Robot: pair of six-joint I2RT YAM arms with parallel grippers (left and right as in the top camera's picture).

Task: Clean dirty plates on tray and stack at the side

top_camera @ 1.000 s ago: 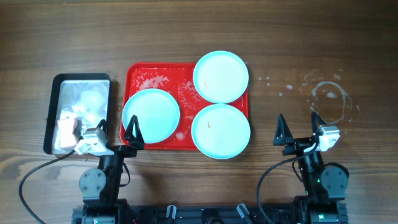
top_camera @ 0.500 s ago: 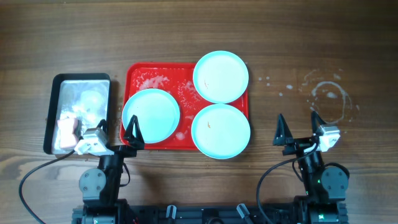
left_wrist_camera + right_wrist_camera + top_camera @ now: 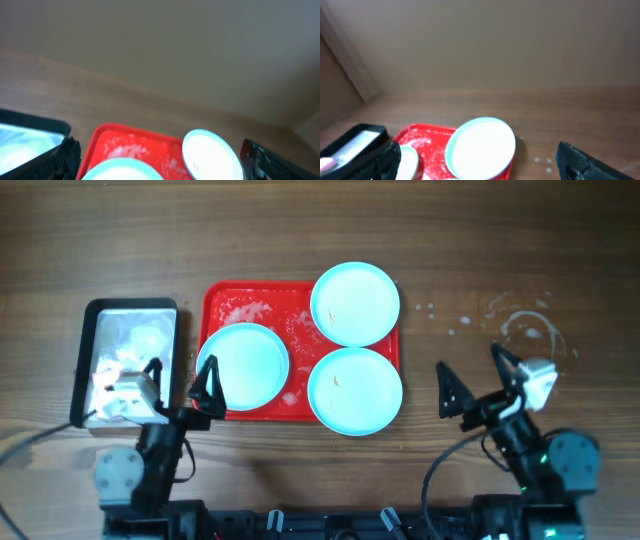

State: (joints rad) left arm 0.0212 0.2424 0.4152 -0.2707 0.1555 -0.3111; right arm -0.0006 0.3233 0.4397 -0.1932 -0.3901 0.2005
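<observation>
Three pale turquoise plates lie on the foam-smeared red tray [image 3: 300, 330]: one at the left [image 3: 243, 366], one at the far right [image 3: 355, 303] and one at the near right [image 3: 355, 391]. The two right plates overhang the tray's rim. My left gripper [image 3: 180, 373] is open and empty, near the tray's front-left corner, one fingertip beside the left plate's edge. My right gripper [image 3: 468, 364] is open and empty over bare wood right of the tray. In the left wrist view the tray [image 3: 135, 145] and two plates [image 3: 212, 155] [image 3: 125, 172] show between the fingers [image 3: 65, 157]. The right wrist view shows the far plate [image 3: 480, 147].
A black-rimmed metal tray [image 3: 130, 305] with white and pink bits stands left of the red tray, partly under my left wrist. Dried water rings and specks [image 3: 530, 335] mark the wood at the right. Cables run along the table's front edge.
Both arms have started moving. The left gripper shifted left and farther back, over the metal tray's near end. The right gripper turned and shifted slightly back. The plates did not move.
</observation>
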